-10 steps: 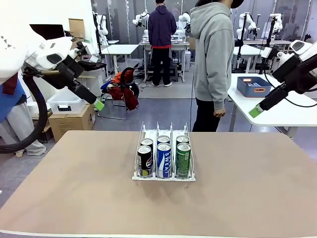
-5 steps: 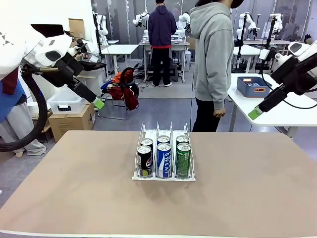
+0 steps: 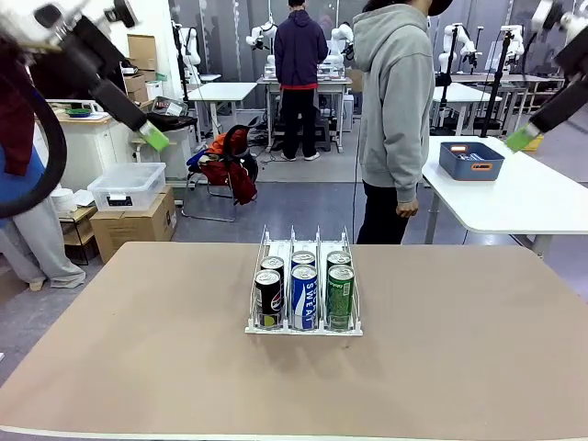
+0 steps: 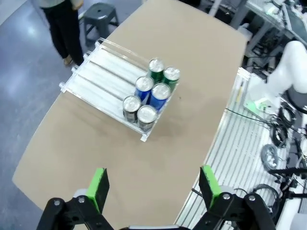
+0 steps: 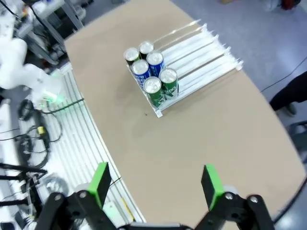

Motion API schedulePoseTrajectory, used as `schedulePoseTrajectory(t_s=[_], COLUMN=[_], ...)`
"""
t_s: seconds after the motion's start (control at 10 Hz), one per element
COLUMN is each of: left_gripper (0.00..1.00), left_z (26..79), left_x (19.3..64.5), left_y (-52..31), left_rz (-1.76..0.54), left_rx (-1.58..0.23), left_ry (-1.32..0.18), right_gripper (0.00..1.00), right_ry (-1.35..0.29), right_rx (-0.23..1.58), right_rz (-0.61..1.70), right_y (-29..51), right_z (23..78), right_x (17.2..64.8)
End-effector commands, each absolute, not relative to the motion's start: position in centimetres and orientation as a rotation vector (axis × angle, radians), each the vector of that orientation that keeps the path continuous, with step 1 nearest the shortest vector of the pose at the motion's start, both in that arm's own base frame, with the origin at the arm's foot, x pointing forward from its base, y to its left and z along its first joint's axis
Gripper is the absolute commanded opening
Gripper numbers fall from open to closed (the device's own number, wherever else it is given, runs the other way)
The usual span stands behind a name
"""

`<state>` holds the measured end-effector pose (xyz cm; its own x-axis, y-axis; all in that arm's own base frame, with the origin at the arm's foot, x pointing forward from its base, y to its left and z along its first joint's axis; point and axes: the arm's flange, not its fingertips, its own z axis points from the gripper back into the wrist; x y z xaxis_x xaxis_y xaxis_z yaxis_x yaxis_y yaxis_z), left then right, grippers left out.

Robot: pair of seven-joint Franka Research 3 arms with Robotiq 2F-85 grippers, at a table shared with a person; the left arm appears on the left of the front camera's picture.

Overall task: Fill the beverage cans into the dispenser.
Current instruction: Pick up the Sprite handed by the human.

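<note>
Both sets of fingers wide open w/ nothing in them: left gripper [image 4: 153,186] hangs high above & to my left of the dispenser [image 4: 103,72], right gripper [image 5: 155,184] high above & to my right of it, both well apart from it. Six beverage cans stand in the dispenser, two per lane, bunched at the end nearest me: black cans [image 3: 268,299] in its left lane, blue cans [image 3: 304,296] in the middle, green cans [image 3: 341,295] in the right. Far half of each lane is bare

Handling, my guess: slim aluminium, so thin walls. Stiff enough for a firm pinch, but they'd dent if I crush. Smooth painted skin, prob slippery on the pads. Can't tell full or empty; if full, fairly heavy for the size & tippy once tilted. Front & back cans in a lane look touching, and thin dividers run betw lanes, so side access is tight. Best hold is from above, pads across the upper body just under the silver rim

Orientation: every can upright, long axis vertical, silver tops up, labels facing me. Dispenser's long axis runs along the lanes, from my side twd the person [image 3: 395,101] beyond its far end
</note>
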<state>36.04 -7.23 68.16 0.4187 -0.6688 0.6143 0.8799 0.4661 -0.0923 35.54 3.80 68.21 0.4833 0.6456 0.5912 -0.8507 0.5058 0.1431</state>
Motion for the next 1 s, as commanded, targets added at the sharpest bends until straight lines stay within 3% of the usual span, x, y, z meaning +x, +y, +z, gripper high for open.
schedulePoseTrajectory(t_s=[0.0,0.4,0.8,0.9], left_gripper=[1.00,1.00,1.00,1.00], left_z=[70.2,72.8,72.3,73.9], left_x=[36.8,34.1,33.6,33.8], left_y=[-6.4,-5.4,-4.4,-4.5], left_rz=[-1.065,-1.131,-1.108,-1.130], left_rx=[-0.497,-0.493,-0.466,-0.491], left_ry=[-0.562,-0.645,-0.827,-0.734], right_gripper=[1.00,1.00,1.00,1.00], right_ry=[-0.530,-0.657,-0.768,-0.715], right_rx=[0.460,0.448,0.423,0.434], right_rz=[0.934,0.911,0.891,0.884], right_y=[2.8,0.6,0.7,0.1], right_z=[70.9,76.1,76.4,77.8], right_x=[36.2,36.2,36.0,35.8])
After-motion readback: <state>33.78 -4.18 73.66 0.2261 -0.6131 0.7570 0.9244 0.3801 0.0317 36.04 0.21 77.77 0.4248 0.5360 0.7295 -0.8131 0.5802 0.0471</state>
